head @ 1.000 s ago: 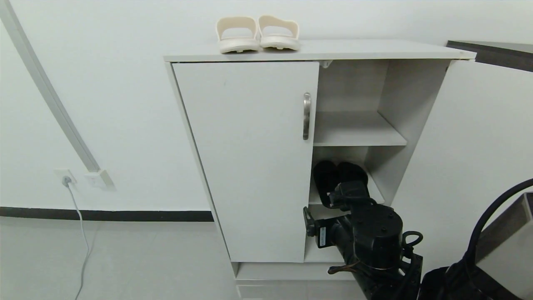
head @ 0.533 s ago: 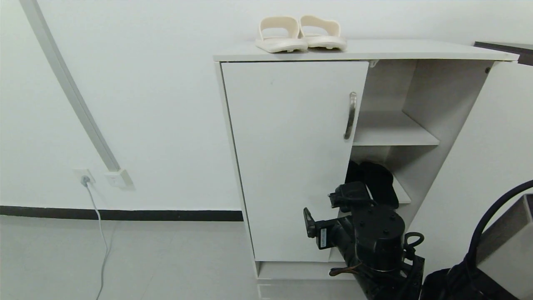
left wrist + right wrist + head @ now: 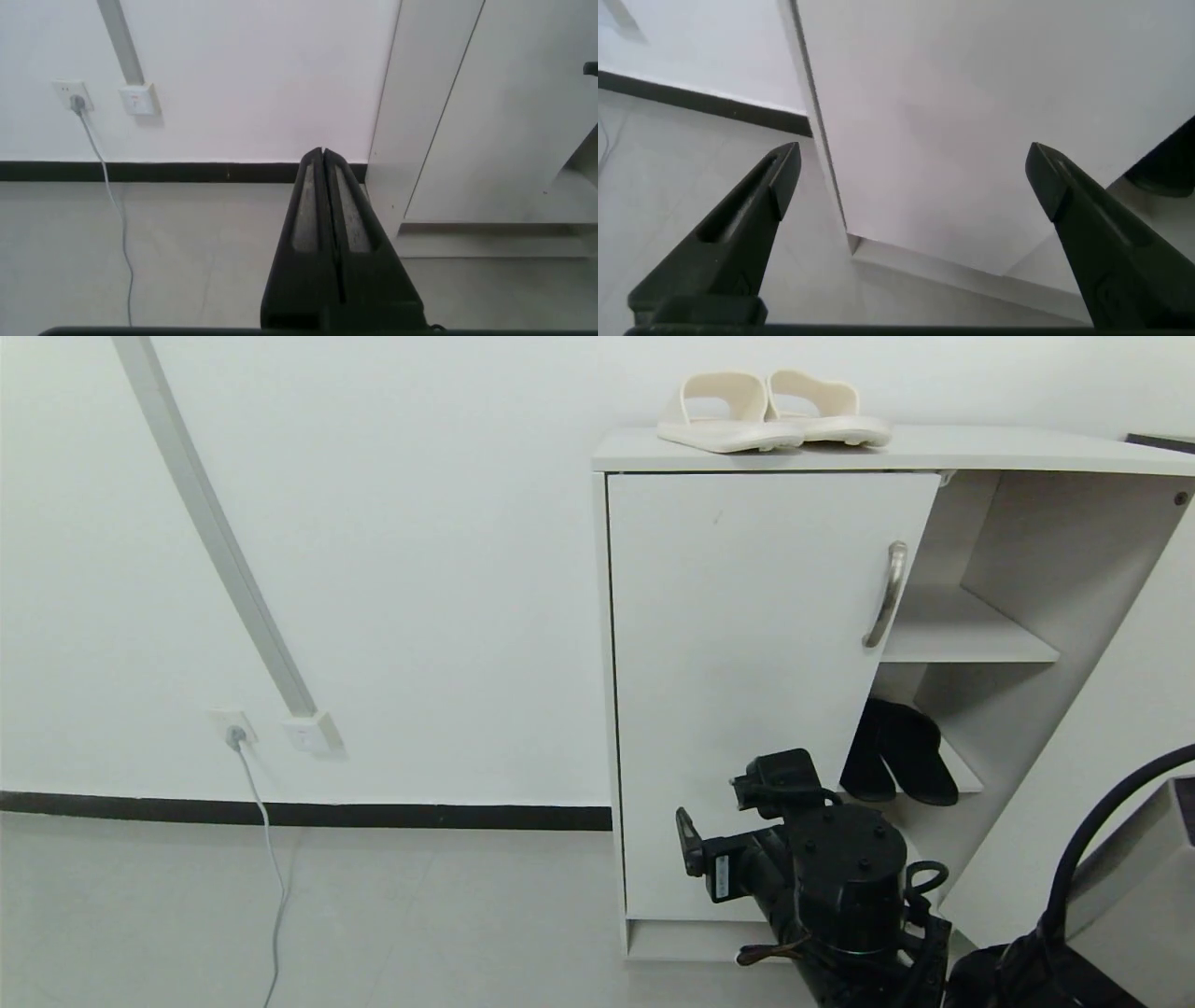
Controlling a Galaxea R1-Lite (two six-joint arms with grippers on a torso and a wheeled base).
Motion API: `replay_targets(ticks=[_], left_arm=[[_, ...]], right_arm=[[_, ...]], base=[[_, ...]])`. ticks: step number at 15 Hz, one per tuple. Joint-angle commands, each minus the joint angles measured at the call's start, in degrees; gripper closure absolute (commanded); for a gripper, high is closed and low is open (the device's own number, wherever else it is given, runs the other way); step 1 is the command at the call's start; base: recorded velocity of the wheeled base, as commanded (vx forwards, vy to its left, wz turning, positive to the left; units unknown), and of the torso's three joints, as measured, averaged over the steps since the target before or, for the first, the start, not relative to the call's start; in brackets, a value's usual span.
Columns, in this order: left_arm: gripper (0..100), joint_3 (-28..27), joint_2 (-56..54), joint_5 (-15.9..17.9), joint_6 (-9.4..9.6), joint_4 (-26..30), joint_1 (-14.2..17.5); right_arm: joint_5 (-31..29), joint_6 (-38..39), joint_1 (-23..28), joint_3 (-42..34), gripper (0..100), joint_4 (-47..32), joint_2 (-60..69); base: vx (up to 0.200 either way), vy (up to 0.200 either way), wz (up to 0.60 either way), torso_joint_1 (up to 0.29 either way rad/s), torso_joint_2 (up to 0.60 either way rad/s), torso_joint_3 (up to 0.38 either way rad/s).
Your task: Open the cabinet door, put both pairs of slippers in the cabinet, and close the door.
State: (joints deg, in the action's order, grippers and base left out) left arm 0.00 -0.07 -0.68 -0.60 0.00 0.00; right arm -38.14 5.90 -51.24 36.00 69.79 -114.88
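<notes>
A cream pair of slippers (image 3: 773, 411) rests on top of the white cabinet (image 3: 980, 448). A black pair of slippers (image 3: 898, 763) lies on the lower shelf inside, toes inward. The cabinet's left door (image 3: 747, 691) is closed, with a metal handle (image 3: 885, 595); its right door (image 3: 1074, 784) stands swung open. My right arm (image 3: 840, 873) is low in front of the closed door. My right gripper (image 3: 915, 159) is open and empty, facing that door's bottom corner (image 3: 850, 245). My left gripper (image 3: 322, 154) is shut and empty, over the floor beside the cabinet's side (image 3: 420, 103).
A wall socket with a hanging cable (image 3: 231, 733) and a slanted grey conduit (image 3: 219, 532) are on the wall to the left. A black baseboard (image 3: 280, 814) runs along the grey floor. A grey box (image 3: 1144, 896) stands at the lower right. The upper shelf (image 3: 962, 639) is bare.
The whole head picture has shifted, so the cabinet now lies farther right: the camera moved. The black slippers now show beside my right arm instead of behind it.
</notes>
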Motion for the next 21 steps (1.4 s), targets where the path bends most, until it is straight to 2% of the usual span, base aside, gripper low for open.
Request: replay_targets(ticks=[1,17,21], left_arm=[[100,0.0,0.1,0.0,-0.02,0.0,0.0],[100,0.0,0.1,0.1,0.16,0.0,0.0],[100,0.0,0.1,0.1,0.16,0.0,0.0]], right_arm=[[-0.1,0.0,0.1,-0.1,0,0.0,-0.2],[0.4,0.1,0.6,0.0,0,0.0,-0.3],[0.4,0.1,0.8,-0.2,0,0.0,-0.3]], base=[[0.000,0.000,0.00,0.000,0.00,0.000],[0.000,0.000,0.00,0.000,0.00,0.000],[0.000,0.000,0.00,0.004,-0.15,-0.238]])
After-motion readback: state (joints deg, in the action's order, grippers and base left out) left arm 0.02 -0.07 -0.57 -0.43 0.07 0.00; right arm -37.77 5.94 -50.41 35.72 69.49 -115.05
